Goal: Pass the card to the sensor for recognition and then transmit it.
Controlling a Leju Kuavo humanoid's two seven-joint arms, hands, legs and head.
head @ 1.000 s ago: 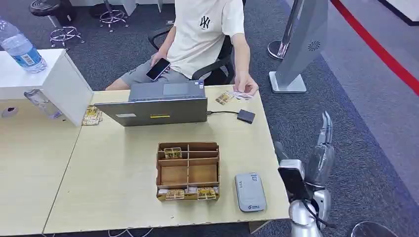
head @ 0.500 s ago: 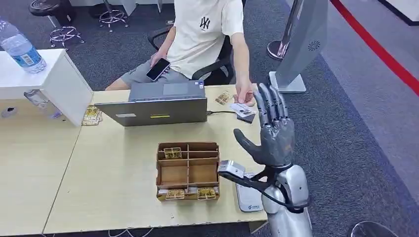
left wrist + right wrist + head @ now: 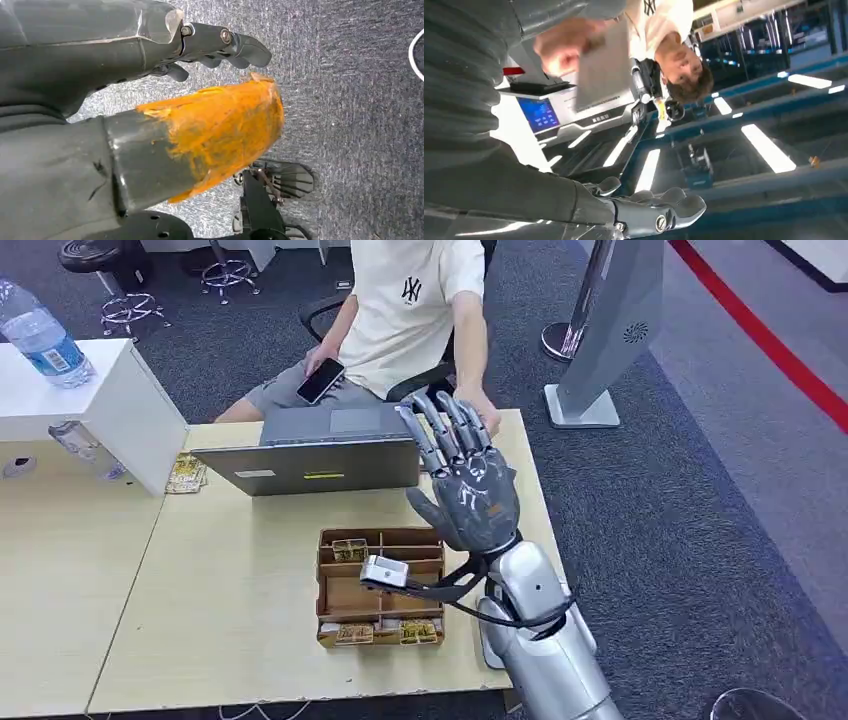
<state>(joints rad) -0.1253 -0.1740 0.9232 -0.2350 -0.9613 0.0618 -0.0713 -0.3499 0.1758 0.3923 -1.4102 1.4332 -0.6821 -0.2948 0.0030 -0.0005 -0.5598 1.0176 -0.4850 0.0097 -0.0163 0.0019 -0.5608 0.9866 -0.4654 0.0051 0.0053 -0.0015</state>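
Right hand (image 3: 470, 492) raised with fingers spread, empty, near the person's card (image 3: 603, 70).

The head view looks forward and steeply down from high on the robot, taking in the whole counter (image 3: 240, 570) with a person (image 3: 405, 310) seated at its far edge. The left wrist view sits close behind its hand (image 3: 165, 135), aimed at carpeted floor. The right wrist view, close behind the right hand (image 3: 644, 210), tilts upward; it shares the person with the head view.
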